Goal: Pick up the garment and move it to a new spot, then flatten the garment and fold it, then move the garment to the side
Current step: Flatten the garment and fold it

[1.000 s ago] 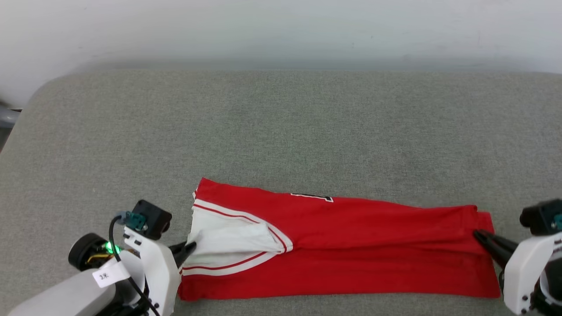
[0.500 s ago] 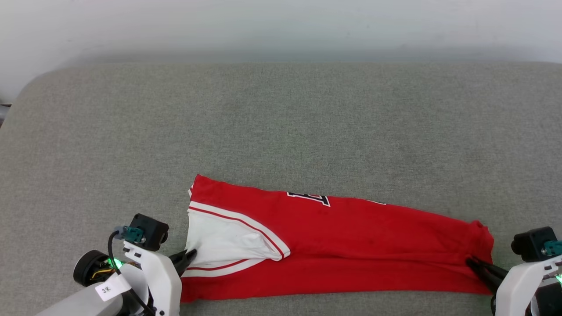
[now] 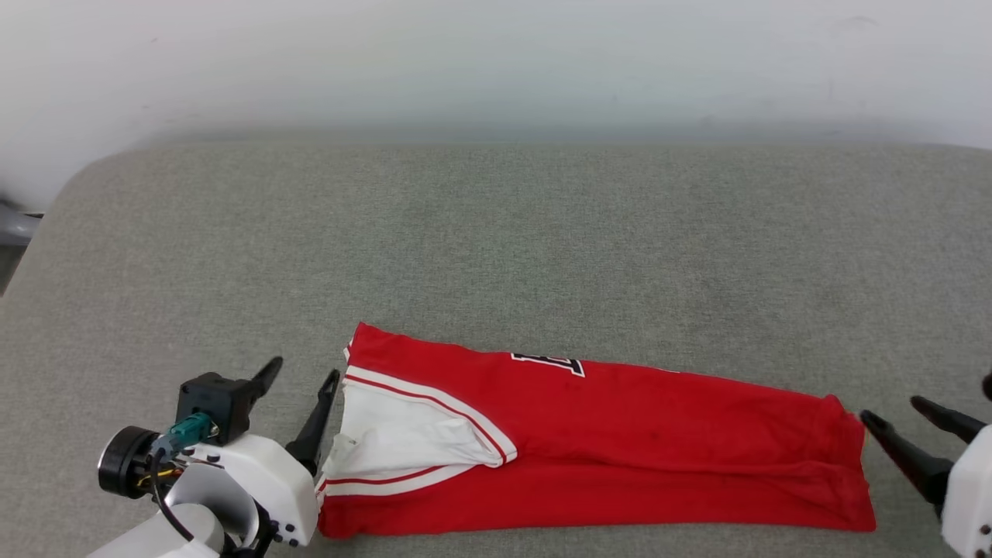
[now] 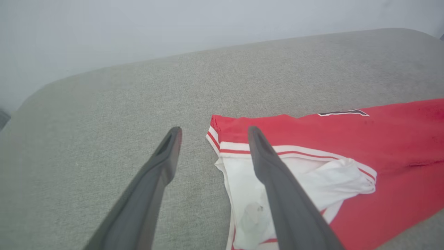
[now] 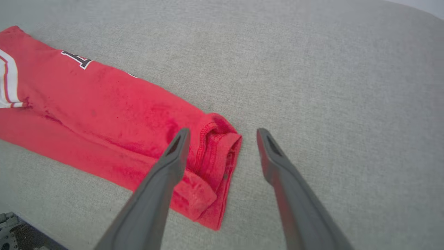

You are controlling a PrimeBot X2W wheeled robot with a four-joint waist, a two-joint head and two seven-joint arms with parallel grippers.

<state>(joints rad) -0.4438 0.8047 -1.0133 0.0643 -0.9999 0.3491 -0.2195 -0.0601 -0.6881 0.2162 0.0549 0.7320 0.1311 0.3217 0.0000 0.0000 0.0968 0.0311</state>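
The left hand and right hand are spread apart, holding nothing. The red garment lies folded on the tabletop between them. Grabbing just 1 layer could undo the fold.

L gripper sits just off the shirt's sleeve end, jaws spread wide, empty. Its fingers point up-view, leaning slightly toward the shirt. The inner one runs right beside the white sleeve edge, contact can't tell. In L wrist view the gripper straddles that edge, w/ one finger over the sleeve and the other off the shirt.

R gripper is just off the shirt's hem end, jaws wide, empty, near tip beside the hem corner. In R wrist view one finger crosses the hem fold, the other is off it.

L wrist housing is low beside the sleeve end; R wrist housing is low beside the hem end.
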